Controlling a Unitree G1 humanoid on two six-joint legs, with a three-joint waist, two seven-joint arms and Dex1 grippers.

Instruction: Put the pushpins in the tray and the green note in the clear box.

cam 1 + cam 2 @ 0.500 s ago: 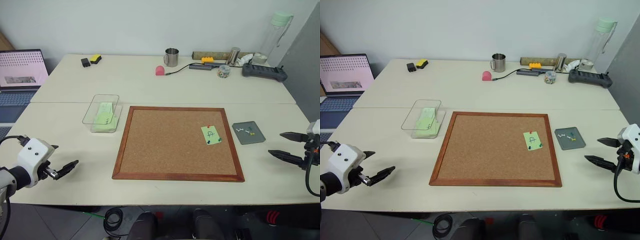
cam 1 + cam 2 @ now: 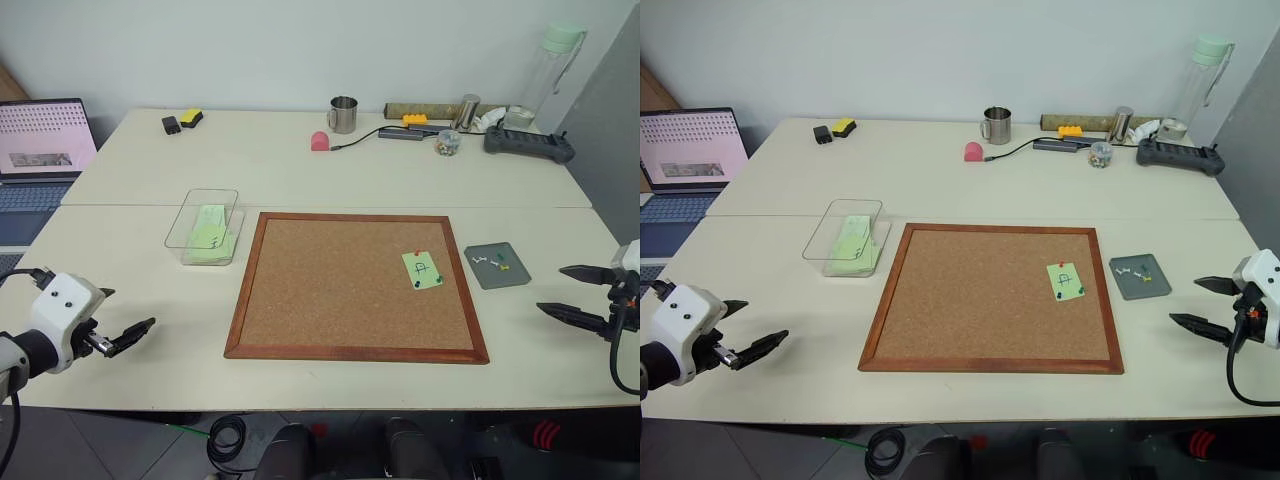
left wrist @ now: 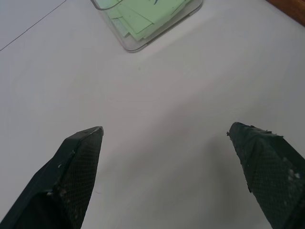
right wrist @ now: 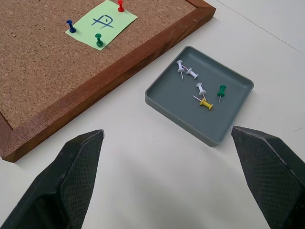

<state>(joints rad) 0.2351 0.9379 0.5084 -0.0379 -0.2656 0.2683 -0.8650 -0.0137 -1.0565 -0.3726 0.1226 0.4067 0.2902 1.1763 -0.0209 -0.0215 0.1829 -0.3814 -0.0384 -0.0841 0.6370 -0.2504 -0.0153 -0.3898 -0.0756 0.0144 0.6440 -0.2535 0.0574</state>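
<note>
Green note remains pinned to the corkboard by three pushpins — nothing lifted. Both grippers — left gripper, right gripper — wide, empty. Next: pluck one pin.

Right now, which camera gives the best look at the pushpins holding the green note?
The right wrist view: the three pushpins, red, blue and green, stand out clearly on the green note on the cork board. Both eye views show the note from afar, its pins mere specks. The left wrist view looks toward the clear box instead.
</note>
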